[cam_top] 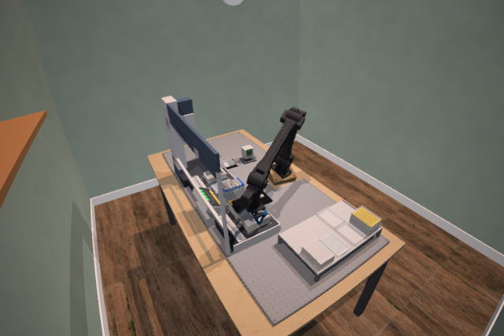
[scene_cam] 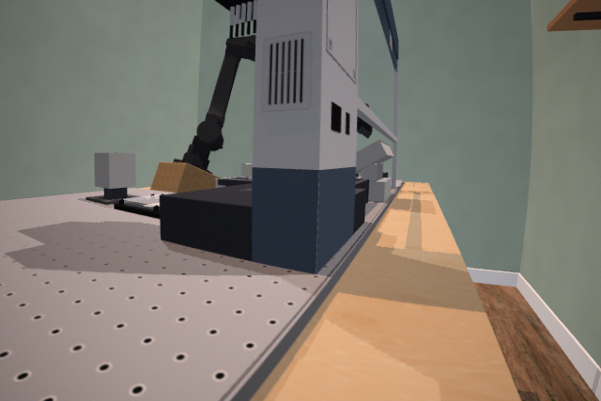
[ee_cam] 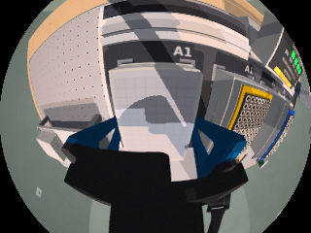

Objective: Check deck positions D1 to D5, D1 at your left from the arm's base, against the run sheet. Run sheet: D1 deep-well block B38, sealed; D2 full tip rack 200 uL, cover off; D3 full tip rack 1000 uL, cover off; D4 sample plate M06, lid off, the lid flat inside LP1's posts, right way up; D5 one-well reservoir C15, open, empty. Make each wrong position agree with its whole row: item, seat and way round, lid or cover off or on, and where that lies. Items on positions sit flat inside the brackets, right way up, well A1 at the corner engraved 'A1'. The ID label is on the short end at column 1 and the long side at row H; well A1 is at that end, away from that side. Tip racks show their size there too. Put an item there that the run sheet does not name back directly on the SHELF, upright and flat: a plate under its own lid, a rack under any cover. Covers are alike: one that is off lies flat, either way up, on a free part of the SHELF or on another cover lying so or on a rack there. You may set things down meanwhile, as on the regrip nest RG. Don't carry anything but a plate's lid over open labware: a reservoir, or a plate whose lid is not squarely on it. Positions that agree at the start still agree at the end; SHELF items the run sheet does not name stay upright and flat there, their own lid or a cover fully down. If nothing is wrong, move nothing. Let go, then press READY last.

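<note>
Gripping a pale, open tub-like item [ee_cam: 155, 116] just short of the engraved A1 mark [ee_cam: 183, 50], the end effector [ee_cam: 155, 146] could seat it skewed on the brackets, or swing it over open labware.

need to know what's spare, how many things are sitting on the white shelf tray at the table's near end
4 visible: a yellow-topped tip rack at the far right end, two flat clear covers beside it, and a white ribbed plate nearer the left; others may be hidden.
</note>
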